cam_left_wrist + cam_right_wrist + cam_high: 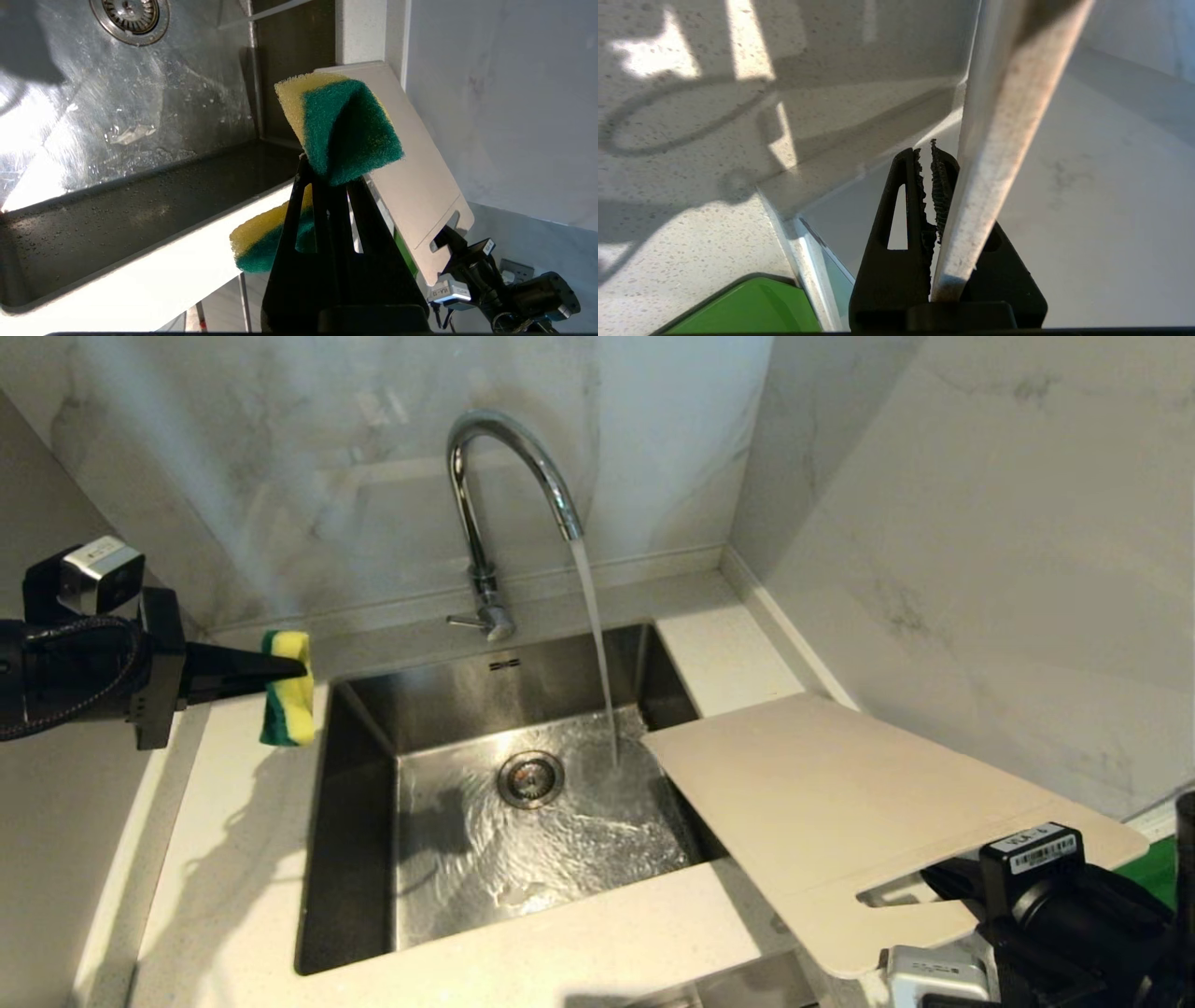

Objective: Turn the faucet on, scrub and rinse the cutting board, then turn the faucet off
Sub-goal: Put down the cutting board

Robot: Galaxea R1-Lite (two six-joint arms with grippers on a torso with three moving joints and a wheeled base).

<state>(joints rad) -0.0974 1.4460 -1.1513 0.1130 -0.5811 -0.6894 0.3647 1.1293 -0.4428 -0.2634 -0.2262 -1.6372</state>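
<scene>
The chrome faucet [509, 476] is running, and its stream falls into the steel sink [355, 821]. The cream-white cutting board [840, 803] hangs tilted over the sink's right edge, its far corner close to the stream. My right gripper [920, 887] is shut on the board at its slot handle. In the right wrist view the board's edge [994, 140] runs alongside the right gripper [927, 156]. My left gripper [294, 667] hovers above the counter left of the sink, shut on a yellow-and-green sponge [288, 689]. In the left wrist view the sponge [345, 126] folds around the left gripper [329, 175].
The faucet's side lever [462, 621] sticks out to the left at its base. Marble walls close in behind and to the right. A bright green flat thing [1158, 868] lies on the counter under the board's near end. Water covers the sink floor around the drain [530, 777].
</scene>
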